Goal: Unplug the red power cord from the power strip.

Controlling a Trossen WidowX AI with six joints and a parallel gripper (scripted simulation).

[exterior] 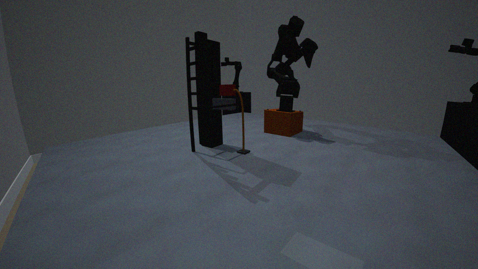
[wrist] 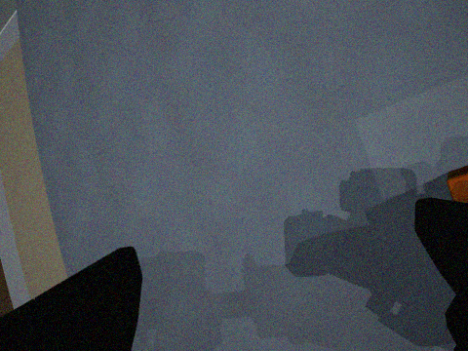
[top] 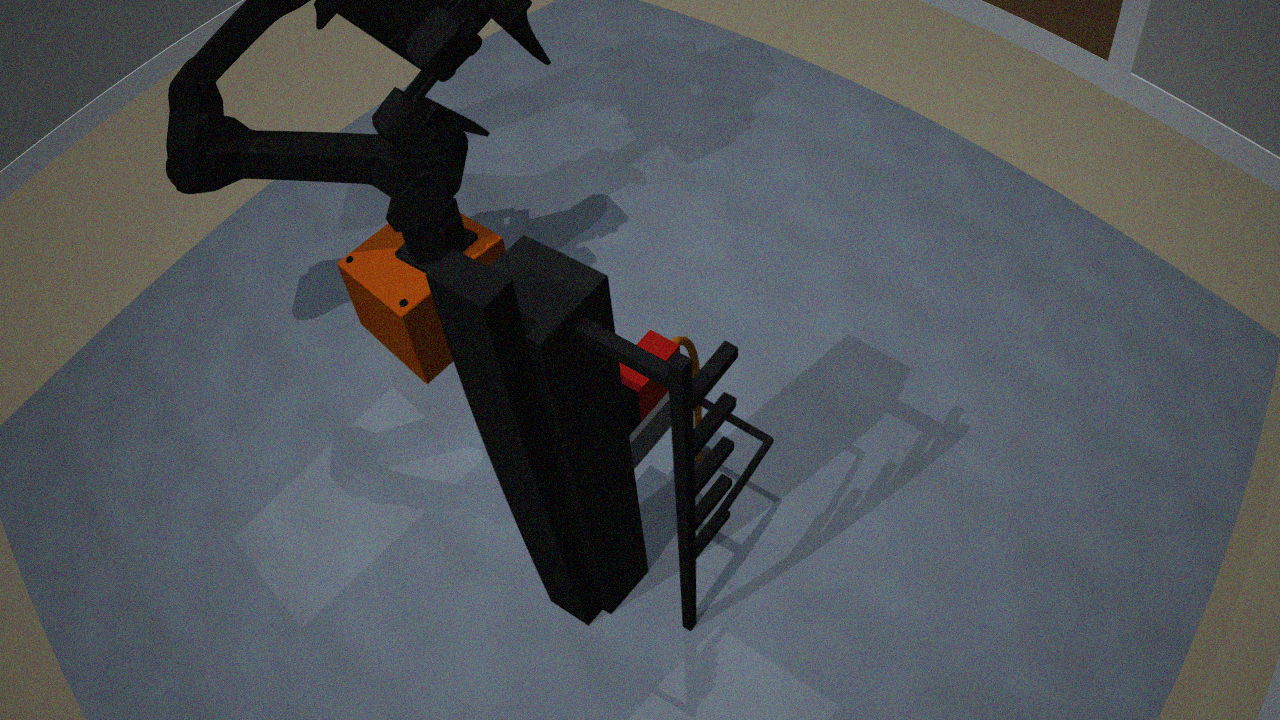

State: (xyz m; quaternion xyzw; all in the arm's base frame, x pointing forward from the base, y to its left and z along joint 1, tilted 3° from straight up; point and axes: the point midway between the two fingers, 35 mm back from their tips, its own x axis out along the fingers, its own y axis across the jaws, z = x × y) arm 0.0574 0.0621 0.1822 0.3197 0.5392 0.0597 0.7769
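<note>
We observe the black arm [top: 295,156] rising from its orange base [top: 393,300], folded toward the upper edge of the frame. A tall black panel [top: 546,429] stands beside the base. The red plug [top: 651,371] sits against the panel's far side, next to a black ladder-like rack [top: 693,483]. An orange cord [top: 689,353] curves from the plug.

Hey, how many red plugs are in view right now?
1. The red plug sits high on the dark upright stand, its orange cord dropping to the floor. More could be hidden behind the stand. The open gripper is nowhere near it.
</note>
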